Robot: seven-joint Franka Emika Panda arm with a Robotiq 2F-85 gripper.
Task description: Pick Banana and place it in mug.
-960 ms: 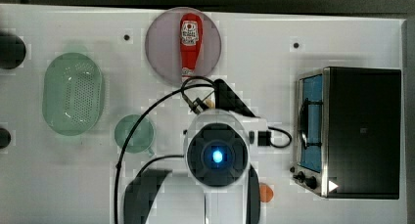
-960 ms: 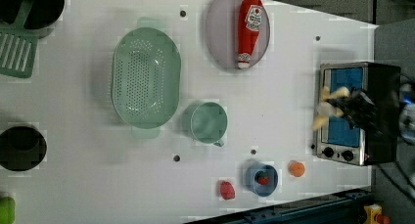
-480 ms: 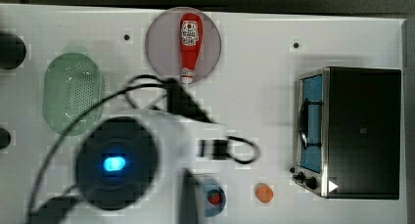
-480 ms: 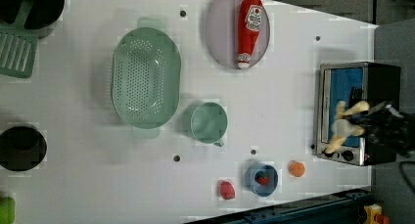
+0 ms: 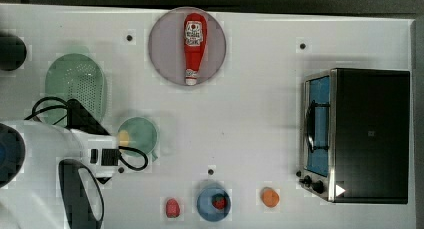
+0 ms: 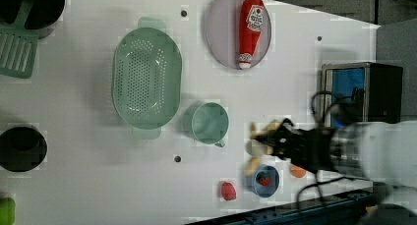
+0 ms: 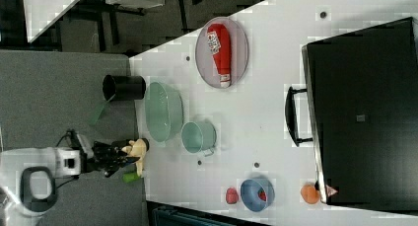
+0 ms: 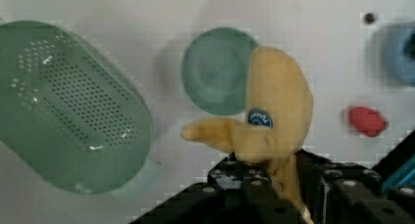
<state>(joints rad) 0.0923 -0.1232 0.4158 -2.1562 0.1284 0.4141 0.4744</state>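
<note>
Desk (image 5: 260,119), white and flat, carries the round pale-green mug (image 5: 138,135) upright and open-mouthed beside the oval perforated green strainer (image 5: 76,89), ready to receive. Fingers (image 8: 274,192) clamp the pale yellow toy banana (image 8: 276,111) aloft near the mug, its flaps dangling, likely for a drop.

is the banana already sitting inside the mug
No, the banana is clamped in the gripper above the table, with the mug empty beyond it.

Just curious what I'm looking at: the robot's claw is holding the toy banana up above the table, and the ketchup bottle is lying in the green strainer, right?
Not quite. The ketchup bottle lies on the round grey plate, as the top view shows; the green strainer holds nothing. The gripper does hold the banana above the table.
</note>
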